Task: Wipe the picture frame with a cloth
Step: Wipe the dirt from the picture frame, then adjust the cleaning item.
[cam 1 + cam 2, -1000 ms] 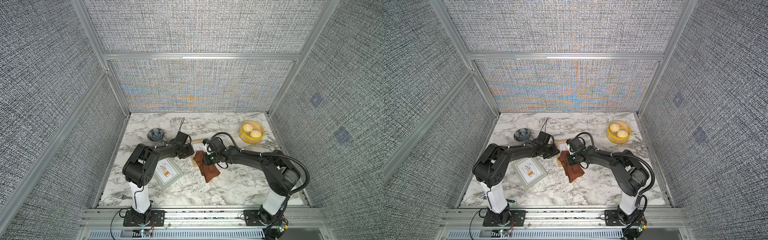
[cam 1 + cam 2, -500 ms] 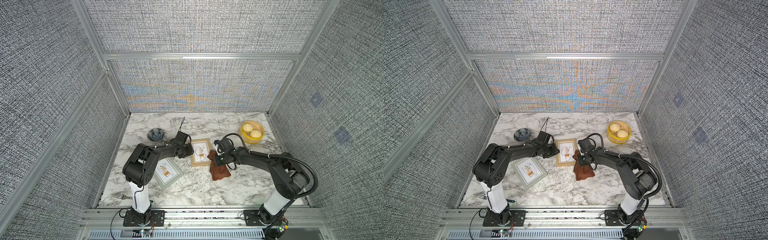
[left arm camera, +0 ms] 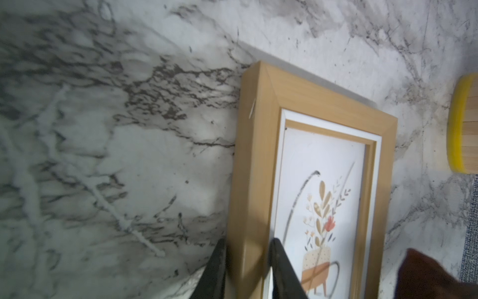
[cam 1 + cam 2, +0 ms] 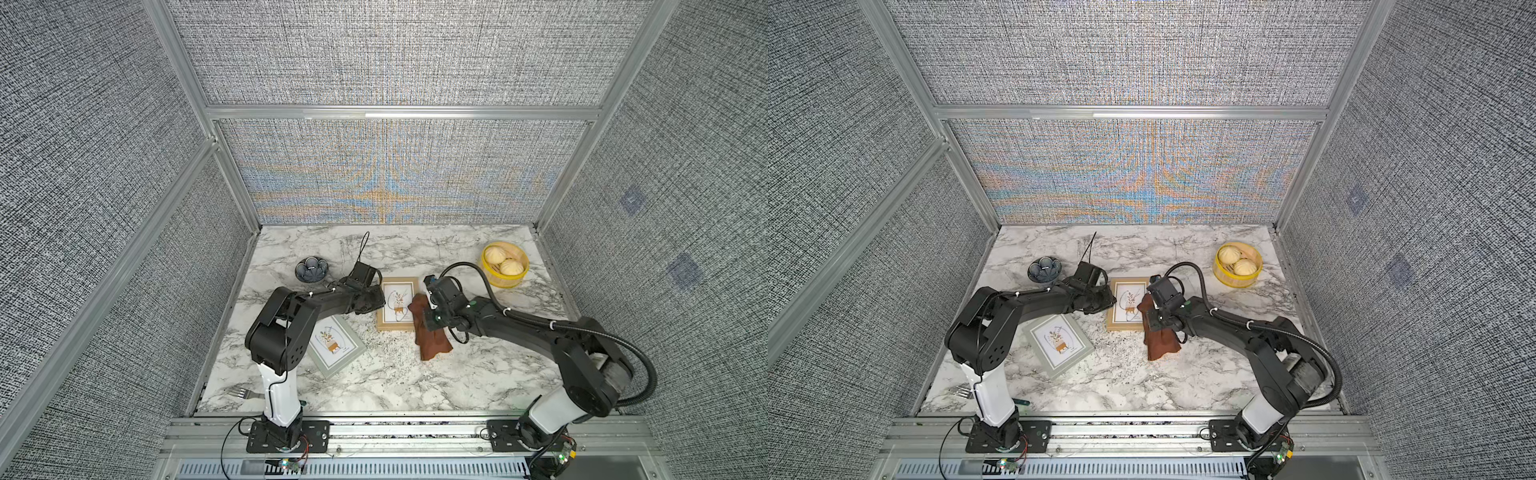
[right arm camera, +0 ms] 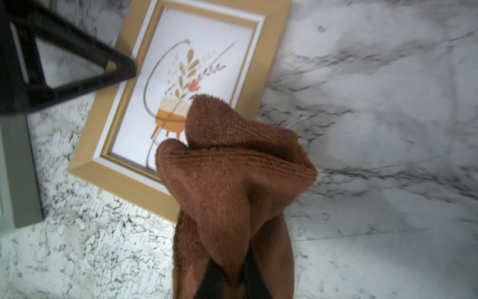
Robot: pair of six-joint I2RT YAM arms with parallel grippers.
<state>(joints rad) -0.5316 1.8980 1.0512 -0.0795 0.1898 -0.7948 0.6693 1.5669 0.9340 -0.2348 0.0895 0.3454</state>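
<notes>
The wooden picture frame (image 4: 394,308) (image 4: 1126,306) lies flat mid-table, with a plant print under its glass. My left gripper (image 3: 247,261) (image 4: 376,297) is shut on the frame's left rail (image 3: 256,155), one finger outside it and one on the glass. My right gripper (image 5: 232,271) is shut on the reddish-brown cloth (image 5: 232,168) (image 4: 430,343) (image 4: 1160,345). The bunched cloth hangs from it over the frame's right rail and lower right corner (image 5: 124,178), trailing onto the marble toward the front. The cloth hides the right fingertips in both top views.
A second, grey-green picture frame (image 4: 334,347) (image 4: 1059,345) lies front-left of the wooden one. A blue bowl (image 4: 311,269) sits back-left. A yellow steamer basket (image 4: 488,272) (image 3: 463,124) with two buns stands back-right. A fork (image 4: 241,391) lies by the left arm's base.
The right gripper dragged the cloth rightward off the frame's glass, uncovering the picture, then came back slightly left onto the right rail. The left gripper kept its hold.
</notes>
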